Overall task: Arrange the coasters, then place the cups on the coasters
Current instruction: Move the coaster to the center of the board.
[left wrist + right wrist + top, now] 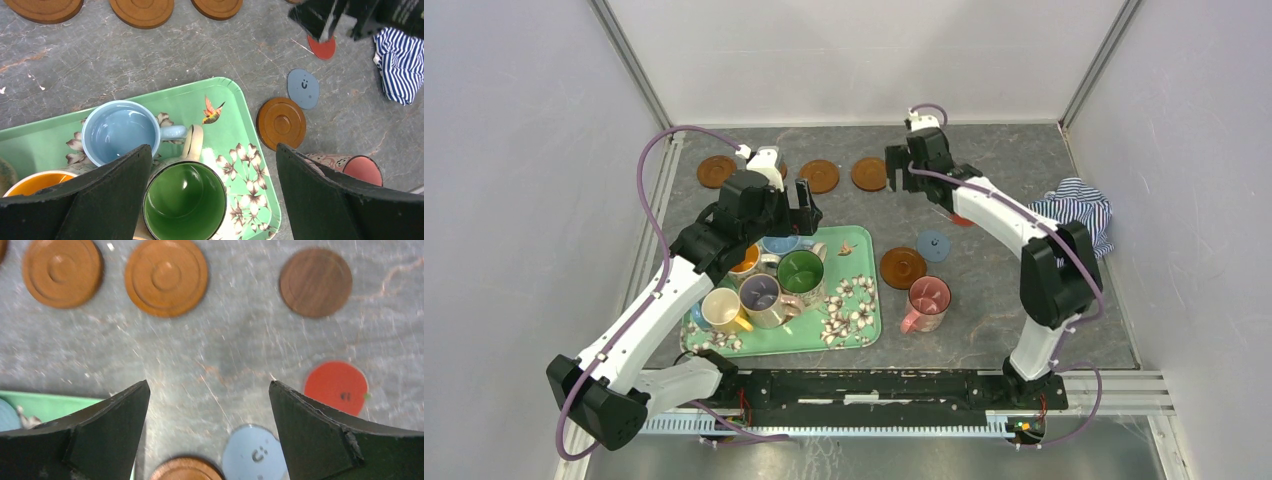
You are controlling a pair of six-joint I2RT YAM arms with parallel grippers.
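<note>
Right end effector [208, 385] (jaws apart), dark coaster [316, 282] ahead

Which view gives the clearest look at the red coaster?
Right wrist: the red coaster lies close and nearly whole, its dark mark visible. The left wrist view shows it small, partly covered by the right gripper. The top external view shows only a sliver beside the right arm.
</note>
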